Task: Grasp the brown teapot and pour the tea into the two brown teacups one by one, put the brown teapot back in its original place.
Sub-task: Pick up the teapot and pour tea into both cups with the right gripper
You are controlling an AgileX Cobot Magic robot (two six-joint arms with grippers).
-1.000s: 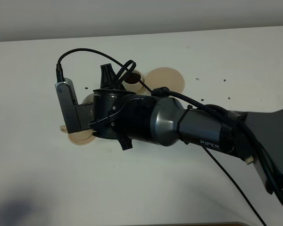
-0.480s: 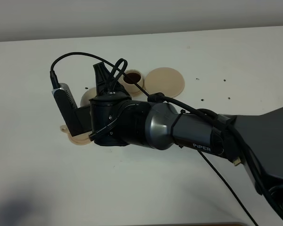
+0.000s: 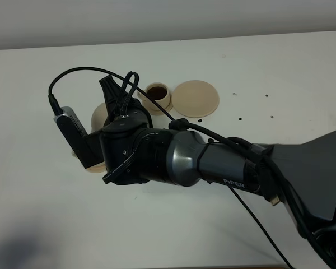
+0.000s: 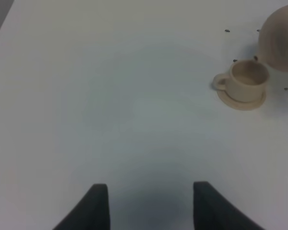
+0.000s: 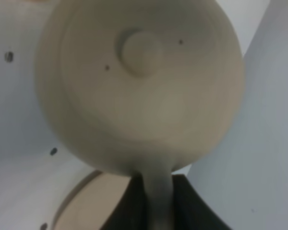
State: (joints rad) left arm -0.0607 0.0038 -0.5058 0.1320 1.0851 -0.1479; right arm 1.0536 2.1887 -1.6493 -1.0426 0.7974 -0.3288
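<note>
Right gripper (image 5: 156,203): jaws pinching handle of brown teapot (image 5: 139,86), carried further left than earlier.
Left gripper (image 4: 150,206): jaws spread above tabletop (image 4: 110,96).

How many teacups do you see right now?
2. The filled teacup, dark inside, sits beside the wide saucer. The second teacup stands near the teapot, mostly hidden under the right arm in the high view.

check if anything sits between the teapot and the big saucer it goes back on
Yes: the filled teacup stands between the teapot, held in the right claw, and the wide saucer, close beside that saucer. Carried high, the pot would likely clear it.
</note>
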